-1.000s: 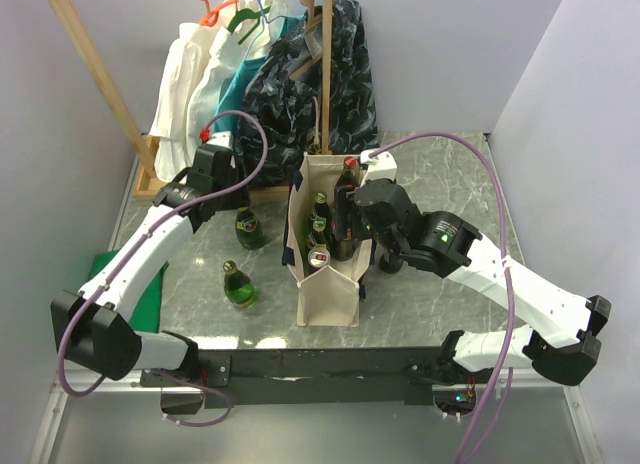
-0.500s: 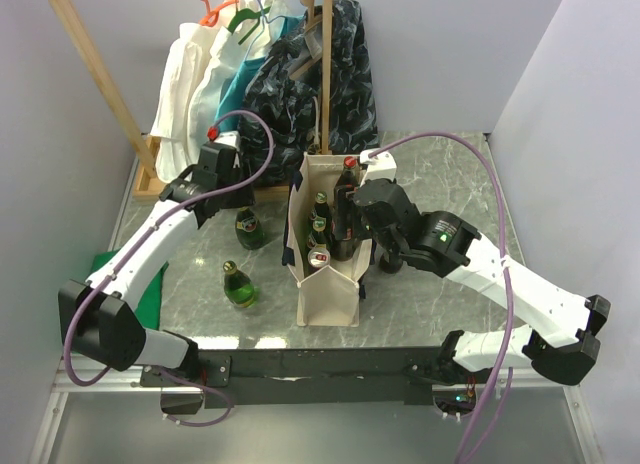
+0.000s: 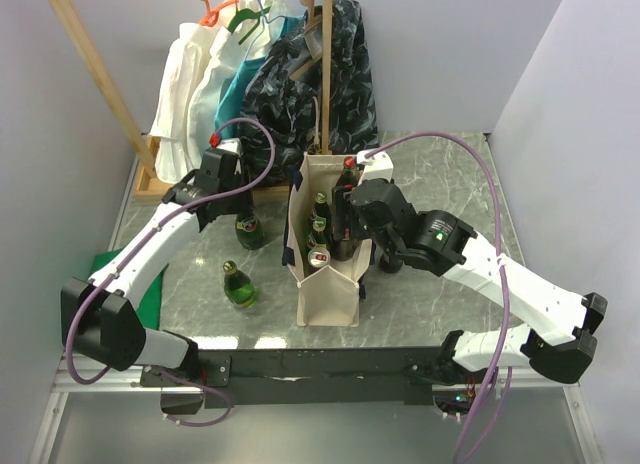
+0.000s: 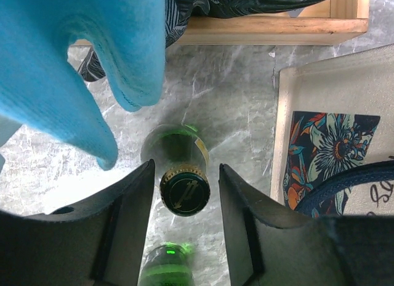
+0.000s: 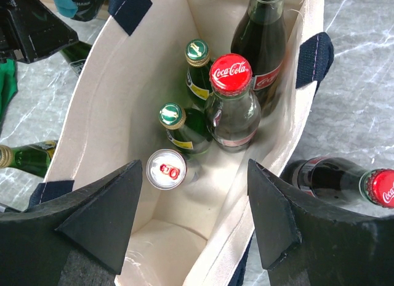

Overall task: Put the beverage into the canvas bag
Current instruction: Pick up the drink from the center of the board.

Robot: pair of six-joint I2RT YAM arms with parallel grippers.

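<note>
Left end effector (image 4: 184,170): open, straddling the cap of the green bottle (image 4: 183,188) so we can grab it.
Right end effector (image 5: 194,166): wide, empty, over the canvas bag (image 5: 104,95).

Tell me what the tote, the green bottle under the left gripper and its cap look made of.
Canvas bag: matte cream cloth, likely canvas; it creases and sags softly. Green bottle: looks like glass, translucent with glossy highlights. Its cap: probably metal, a crimped gold rim around a dark printed top.
</note>
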